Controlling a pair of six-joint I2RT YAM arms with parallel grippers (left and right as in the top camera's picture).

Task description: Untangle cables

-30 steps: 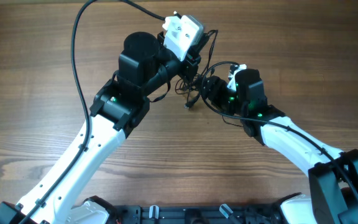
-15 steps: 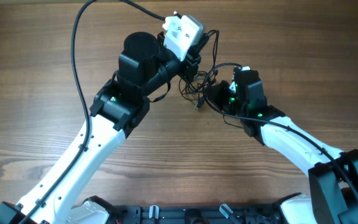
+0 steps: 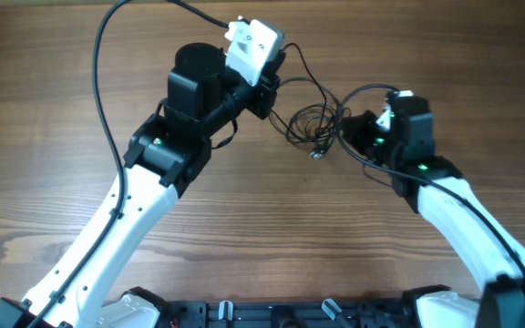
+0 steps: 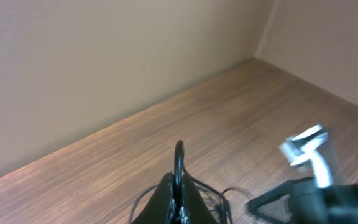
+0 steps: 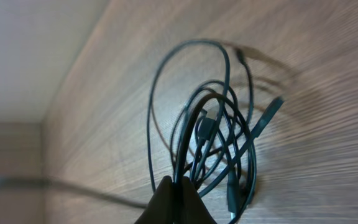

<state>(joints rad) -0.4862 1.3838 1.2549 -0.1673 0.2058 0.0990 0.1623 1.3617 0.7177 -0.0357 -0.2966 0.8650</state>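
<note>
The left gripper (image 3: 270, 89) was clenched on a thin strand of the cables (image 3: 313, 123), and the right gripper (image 3: 352, 130) was clamped on their loops. The tangle spread between them over the brown wood-grain table (image 3: 445, 55). A plain beige wall (image 4: 92, 56) rose beyond the left gripper.

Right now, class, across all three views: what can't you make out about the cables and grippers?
- Overhead: the cables are too thin to count.
- Right wrist: strands overlap; the right gripper is cut off by the bottom edge.
- Left wrist: the left gripper and bottom edge hide most of the tangle; the right arm is blurred.
</note>
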